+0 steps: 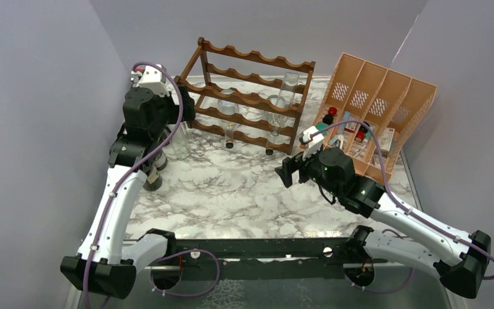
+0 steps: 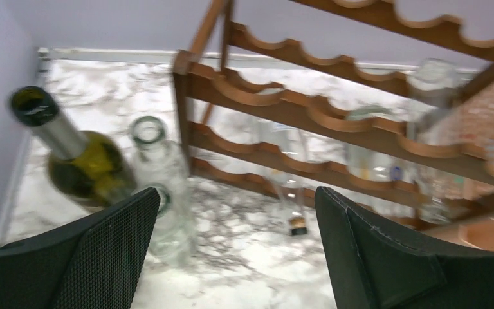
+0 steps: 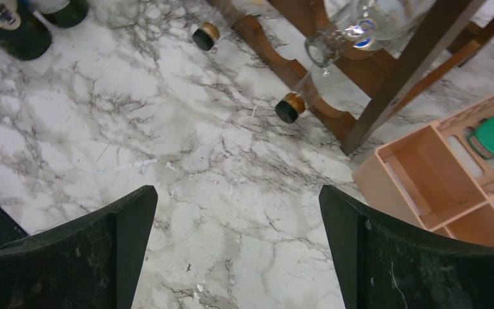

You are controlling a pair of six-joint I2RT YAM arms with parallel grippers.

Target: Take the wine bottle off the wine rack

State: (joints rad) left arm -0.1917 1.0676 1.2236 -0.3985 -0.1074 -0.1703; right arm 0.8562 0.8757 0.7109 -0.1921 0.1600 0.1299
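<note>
Left gripper (image 2: 237, 196): jaws spread wide with nothing between them, positioned near the left end post of the wine rack (image 2: 334, 122), which stands at the far edge of the counter (image 2: 251, 257). A green wine bottle (image 2: 87, 167) and a clear bottle (image 2: 161, 161) stand off the rack near the counter's left edge. Their bases are cut off by the gripper, and the view is blurred. Right gripper (image 3: 238, 193): wide, empty.

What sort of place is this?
Probably a robot test booth, not a home: plain lilac walls box in a marble-patterned table, with two arms bolted at its near edge and a wine rack on it.
</note>
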